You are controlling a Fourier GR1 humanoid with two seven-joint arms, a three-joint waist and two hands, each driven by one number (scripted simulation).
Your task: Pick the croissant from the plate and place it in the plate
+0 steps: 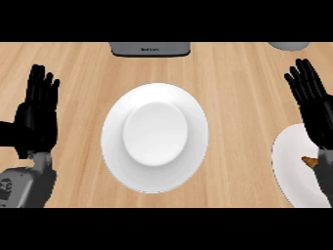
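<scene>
A white plate [155, 137] with nothing on it lies in the middle of the wooden counter. A second white plate [293, 161] sits at the right edge, partly cut off by the view. On it only a small brown tip of the croissant [309, 161] shows, the remainder hidden behind my right forearm. My right hand [320, 110] is open with straight fingers pointing up, above and just beyond that plate. My left hand [37, 113] rests open at the left, fingers up, well apart from the centre plate.
A grey appliance [150, 49] stands at the back edge, behind the centre plate. A pale rounded object [289, 46] peeks in at the back right. Bare wooden counter [234, 88] lies between the two plates.
</scene>
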